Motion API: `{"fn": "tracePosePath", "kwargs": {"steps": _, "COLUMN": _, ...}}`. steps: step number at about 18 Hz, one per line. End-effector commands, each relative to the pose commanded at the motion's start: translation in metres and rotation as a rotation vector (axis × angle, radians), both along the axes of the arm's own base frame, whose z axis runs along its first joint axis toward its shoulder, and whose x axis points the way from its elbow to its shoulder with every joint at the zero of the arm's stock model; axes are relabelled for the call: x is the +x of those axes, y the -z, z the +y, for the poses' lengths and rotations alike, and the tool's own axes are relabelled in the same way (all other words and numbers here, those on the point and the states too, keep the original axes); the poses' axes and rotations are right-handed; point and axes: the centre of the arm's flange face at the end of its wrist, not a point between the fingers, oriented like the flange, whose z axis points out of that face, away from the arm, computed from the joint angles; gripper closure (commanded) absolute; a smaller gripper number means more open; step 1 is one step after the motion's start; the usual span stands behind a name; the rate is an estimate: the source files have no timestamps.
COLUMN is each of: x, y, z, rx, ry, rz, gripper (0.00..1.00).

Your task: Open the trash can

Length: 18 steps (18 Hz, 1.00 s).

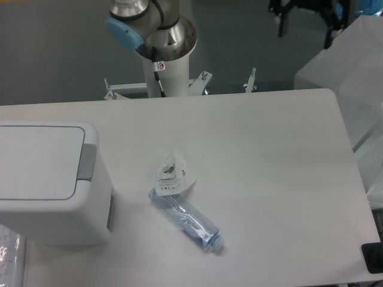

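White table [269,155]; trash can [48,179] left, lid shut; gripper [305,15] far-right top, apparently open.

A robotics laboratory, judging by its fittings: the silver pedestal [167,57] of an industrial arm with pale blue joint caps [124,31] stands bolted on a metal foot just behind a plain white work table [269,155]. The floor [54,54] beyond is bare grey. Test props lie on the tabletop: a white trash can [51,185] at the left edge, a crushed clear plastic bottle [187,220] and a torn white wrapper [173,173] touching its upper end. A translucent white box [350,66] stands beside the table's far right corner.
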Motion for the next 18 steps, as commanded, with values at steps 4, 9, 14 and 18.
{"fn": "tracePosePath", "kwargs": {"steps": 4, "x": 0.023, "y": -0.002, "z": 0.039, "rx": 0.050, "ry": -0.102, "rz": -0.080, "gripper": 0.00}}
{"fn": "tracePosePath", "kwargs": {"steps": 9, "x": 0.059, "y": 0.006, "z": 0.098, "rx": 0.094, "ry": -0.187, "rz": -0.156, "gripper": 0.00}}
{"fn": "tracePosePath", "kwargs": {"steps": 14, "x": 0.094, "y": 0.027, "z": 0.127, "rx": 0.079, "ry": -0.220, "rz": -0.248, "gripper": 0.00}}
{"fn": "tracePosePath", "kwargs": {"steps": 18, "x": 0.110, "y": 0.030, "z": 0.160, "rx": 0.175, "ry": -0.363, "rz": -0.328, "gripper": 0.00}}
